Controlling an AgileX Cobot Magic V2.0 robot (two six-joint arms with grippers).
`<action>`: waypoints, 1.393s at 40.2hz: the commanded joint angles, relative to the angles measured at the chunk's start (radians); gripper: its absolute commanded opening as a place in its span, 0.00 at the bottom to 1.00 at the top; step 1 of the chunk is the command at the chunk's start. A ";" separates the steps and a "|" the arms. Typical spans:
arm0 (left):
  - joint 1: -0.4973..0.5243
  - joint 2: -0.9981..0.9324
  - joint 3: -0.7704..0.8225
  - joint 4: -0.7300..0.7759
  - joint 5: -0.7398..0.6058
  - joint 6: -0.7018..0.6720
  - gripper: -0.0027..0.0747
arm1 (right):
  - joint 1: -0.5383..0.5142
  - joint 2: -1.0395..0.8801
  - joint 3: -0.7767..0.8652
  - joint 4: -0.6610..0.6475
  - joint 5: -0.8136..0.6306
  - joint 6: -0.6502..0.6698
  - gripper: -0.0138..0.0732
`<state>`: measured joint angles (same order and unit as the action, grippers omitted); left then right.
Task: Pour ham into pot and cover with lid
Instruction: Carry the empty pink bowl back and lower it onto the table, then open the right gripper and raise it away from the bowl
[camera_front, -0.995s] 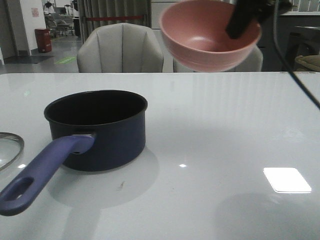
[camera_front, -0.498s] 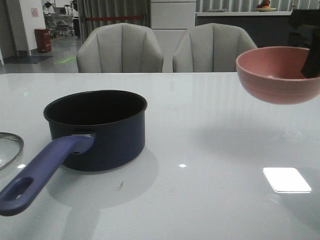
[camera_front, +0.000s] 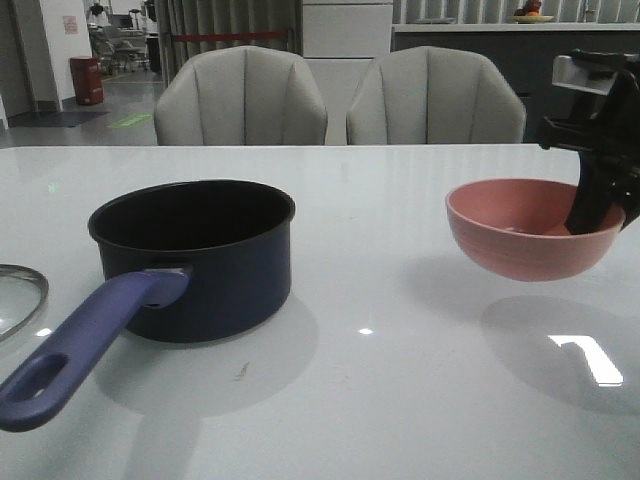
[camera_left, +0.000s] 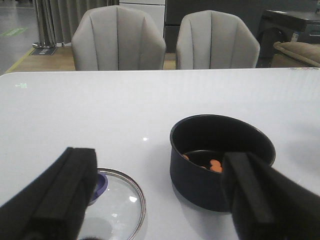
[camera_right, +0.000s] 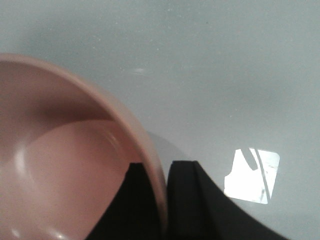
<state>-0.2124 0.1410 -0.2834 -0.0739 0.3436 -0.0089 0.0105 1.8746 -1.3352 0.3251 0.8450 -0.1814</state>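
Ham (camera_left: 215, 166) lay in small orange-pink chunks on the black floor of the pot (camera_front: 205, 255), so by the look of it your pouring was done and only the covering was left. Your right gripper (camera_right: 161, 172) was pinched on the rim of the pink bowl (camera_front: 530, 228), one finger inside and one outside, holding it just above the table (camera_front: 400, 400) well to the right of the pot; the bowl looked empty. Your left gripper (camera_left: 160, 192) hung with its jaws spread wide and nothing between them, above the near side of the pot and the lid (camera_left: 112, 202).

That lid lay flat on the table just beside the pot, knob (camera_left: 99, 184) up, on the same side as the long handle (camera_front: 85, 345). You should have judged it as glass in a steel rim: stiff, fairly heavy for its size, smooth, and likely to chip or crack if dropped or knocked against the pot wall. The rim sat flush on the table and offered little to grip, so the notched knob was the place to take hold, squarely across it and firmly, since a loose grip would probably let the lid swing. The pot itself looked heavy enough to stay put when the lid came down.
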 joint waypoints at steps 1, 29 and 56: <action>-0.006 0.009 -0.028 -0.003 -0.076 0.000 0.75 | -0.002 -0.030 -0.029 0.027 -0.020 -0.005 0.32; -0.006 0.009 -0.028 -0.003 -0.076 0.000 0.75 | -0.002 -0.110 -0.035 -0.004 0.060 -0.121 0.62; -0.006 0.009 -0.028 -0.003 -0.076 0.000 0.75 | 0.133 -0.856 0.334 -0.056 -0.261 -0.121 0.62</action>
<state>-0.2124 0.1410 -0.2834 -0.0739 0.3452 -0.0089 0.1113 1.1283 -1.0478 0.2555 0.7078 -0.2893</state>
